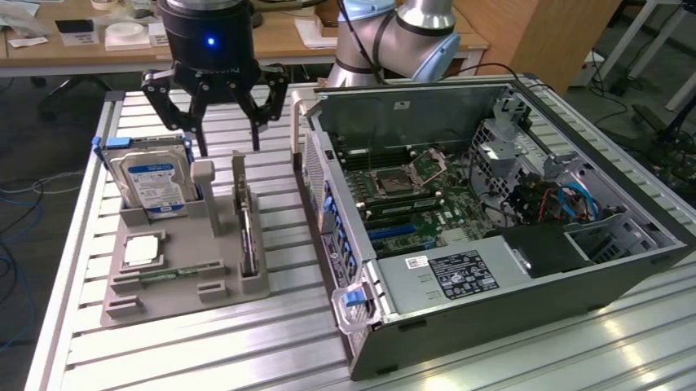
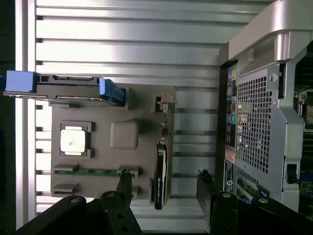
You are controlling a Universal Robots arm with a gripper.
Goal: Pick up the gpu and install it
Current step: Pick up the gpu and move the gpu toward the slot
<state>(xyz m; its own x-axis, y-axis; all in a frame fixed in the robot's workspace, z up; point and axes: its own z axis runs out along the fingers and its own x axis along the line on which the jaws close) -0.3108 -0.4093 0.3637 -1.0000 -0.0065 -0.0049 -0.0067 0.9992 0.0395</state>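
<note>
gpu [image 1: 249, 236] edge-on, detail indistinct, computer case [image 2: 264, 122] cropped

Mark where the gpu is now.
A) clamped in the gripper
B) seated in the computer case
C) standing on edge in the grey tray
C: the gpu stands on edge in the grey tray, and the open gripper above holds nothing.

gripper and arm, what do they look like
The gripper is black, with a round body carrying a small glowing blue light and two slim fingers built from jointed links. The arm is silver-grey tubing with pale blue joint caps.
</note>
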